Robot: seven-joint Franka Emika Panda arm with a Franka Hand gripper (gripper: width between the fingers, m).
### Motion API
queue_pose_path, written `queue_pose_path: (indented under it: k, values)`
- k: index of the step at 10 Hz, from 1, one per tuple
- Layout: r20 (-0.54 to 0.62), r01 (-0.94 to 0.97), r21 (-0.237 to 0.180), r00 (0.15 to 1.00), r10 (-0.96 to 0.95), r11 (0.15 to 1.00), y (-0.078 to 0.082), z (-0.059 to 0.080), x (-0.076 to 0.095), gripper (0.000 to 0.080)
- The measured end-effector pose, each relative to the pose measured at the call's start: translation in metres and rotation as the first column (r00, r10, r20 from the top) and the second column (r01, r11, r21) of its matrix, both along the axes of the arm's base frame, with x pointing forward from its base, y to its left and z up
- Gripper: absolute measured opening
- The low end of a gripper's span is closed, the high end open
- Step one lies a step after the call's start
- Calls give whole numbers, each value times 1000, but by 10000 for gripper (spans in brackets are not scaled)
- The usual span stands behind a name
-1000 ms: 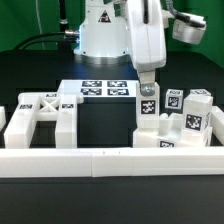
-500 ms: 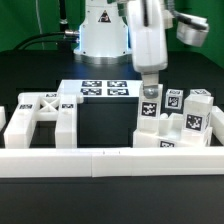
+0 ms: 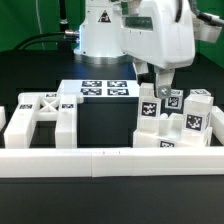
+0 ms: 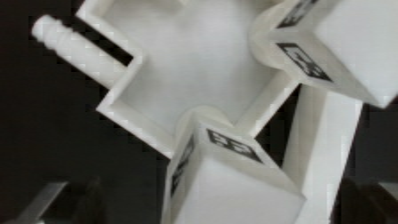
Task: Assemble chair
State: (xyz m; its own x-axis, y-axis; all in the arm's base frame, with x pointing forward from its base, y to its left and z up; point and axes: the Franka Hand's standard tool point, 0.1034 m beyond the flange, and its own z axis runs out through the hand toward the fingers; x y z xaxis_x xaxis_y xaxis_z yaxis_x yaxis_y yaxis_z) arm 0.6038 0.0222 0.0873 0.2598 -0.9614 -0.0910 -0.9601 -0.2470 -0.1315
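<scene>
While the gripper (image 3: 160, 88) hangs with jaws spread and empty just above a short post (image 3: 147, 110), the chair's other parts (image 3: 190, 120) cluster beside it at the exterior view's right. Judged step: between grasps; next move needs a squarely aligned descent.

One marker board (image 3: 100, 89), one open frame (image 3: 64, 122), at least three tagged posts (image 3: 170, 101).

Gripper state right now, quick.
Gripper: open, holding nothing. It hangs just above the white chair parts on the exterior view's right.
</scene>
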Motion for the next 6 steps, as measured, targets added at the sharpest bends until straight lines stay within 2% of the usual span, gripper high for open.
queue_pose_path:
  k: [2,6]
  values:
    - [1,-261,-57,965,261,964,-2,-2,0,649]
    - [-5,-599,-112,798,602,793,0,-5,-1,649]
